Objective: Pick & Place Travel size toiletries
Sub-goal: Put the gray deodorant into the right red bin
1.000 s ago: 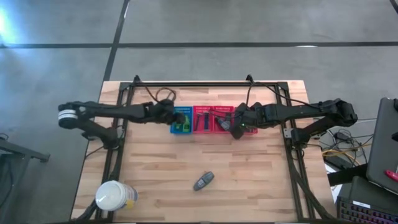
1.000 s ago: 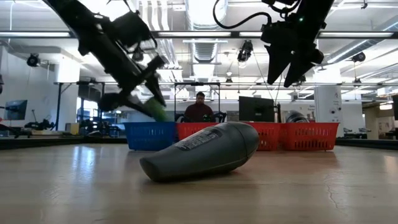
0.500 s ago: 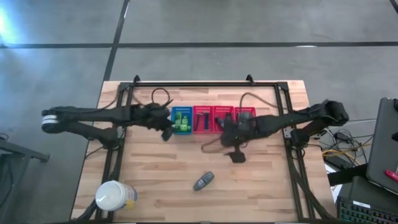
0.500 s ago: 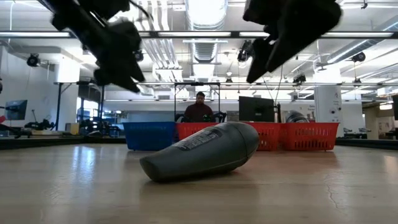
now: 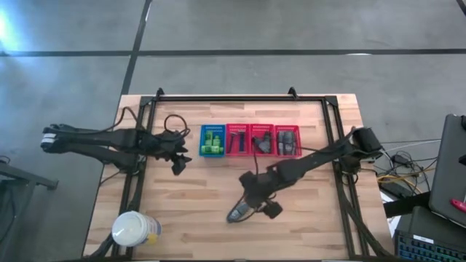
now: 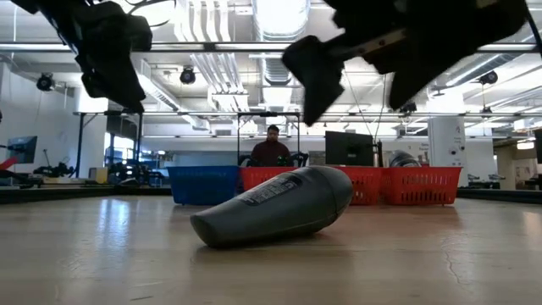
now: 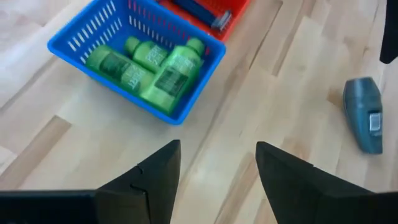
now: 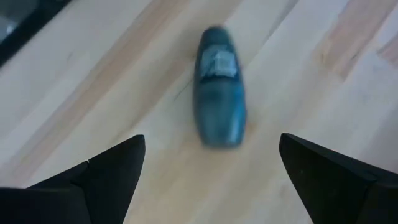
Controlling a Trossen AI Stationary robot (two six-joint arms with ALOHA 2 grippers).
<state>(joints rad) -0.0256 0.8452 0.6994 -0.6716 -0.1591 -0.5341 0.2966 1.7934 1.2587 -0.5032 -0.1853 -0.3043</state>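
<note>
Grey oval container lies alone, near white jar.

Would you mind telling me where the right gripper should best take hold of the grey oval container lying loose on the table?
Probably across the narrow mid-body of the grey oval container, coming from above: it lies flat on the table, long sides clear. The right gripper is open above it.

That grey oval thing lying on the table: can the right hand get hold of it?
Probably yes. The right hand hangs just above the grey oval container, fingers spread wide, and the wood around it is bare.
</note>
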